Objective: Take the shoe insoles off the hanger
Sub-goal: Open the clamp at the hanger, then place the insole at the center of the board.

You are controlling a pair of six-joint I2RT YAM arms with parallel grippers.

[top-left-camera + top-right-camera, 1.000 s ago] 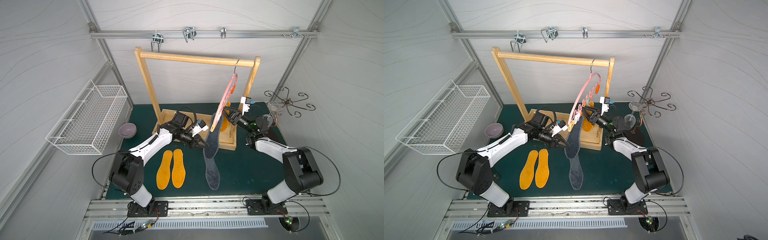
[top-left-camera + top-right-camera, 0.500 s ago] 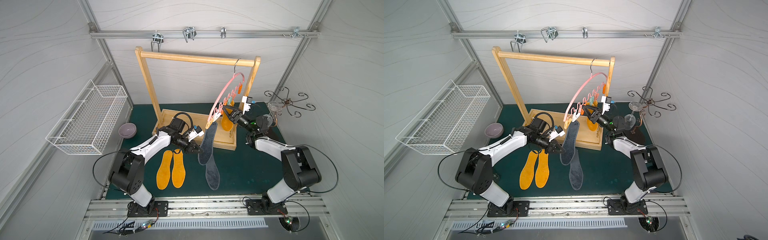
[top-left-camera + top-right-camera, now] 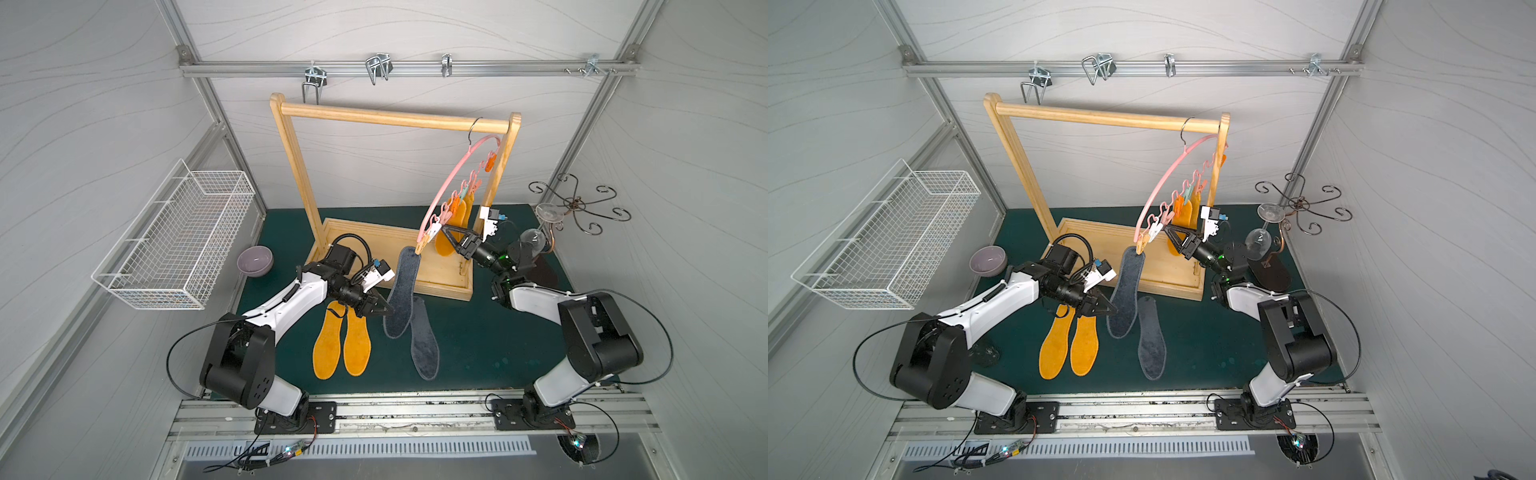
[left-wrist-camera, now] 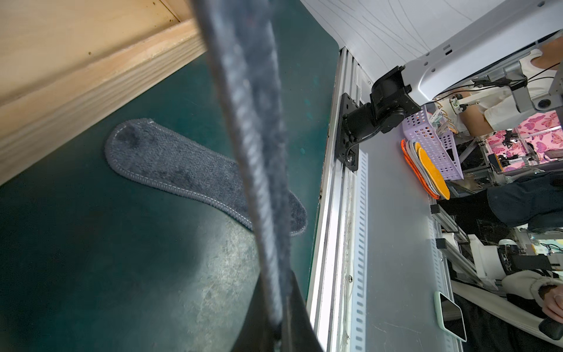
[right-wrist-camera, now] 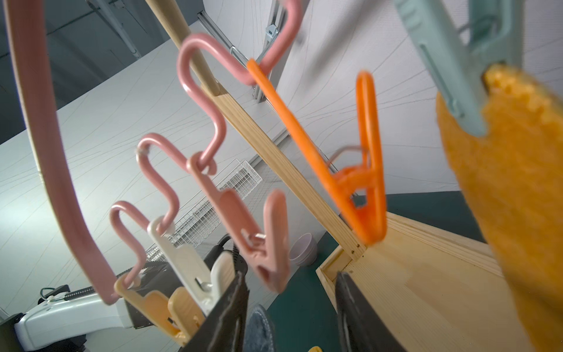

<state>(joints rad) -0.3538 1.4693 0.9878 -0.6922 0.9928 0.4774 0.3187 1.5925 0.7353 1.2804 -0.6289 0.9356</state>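
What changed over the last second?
Left end effector, shut on a grey insole, pulled its lower end toward the arm's base as the hanger swung; the top is free of the clips. Right end effector opened near the clips. The orange pair and other grey insole on the mat stayed put.

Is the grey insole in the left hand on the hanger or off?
Off: in both top views the grey insole's top is free beside the hanger's tan clip while the left hand grips lower down.
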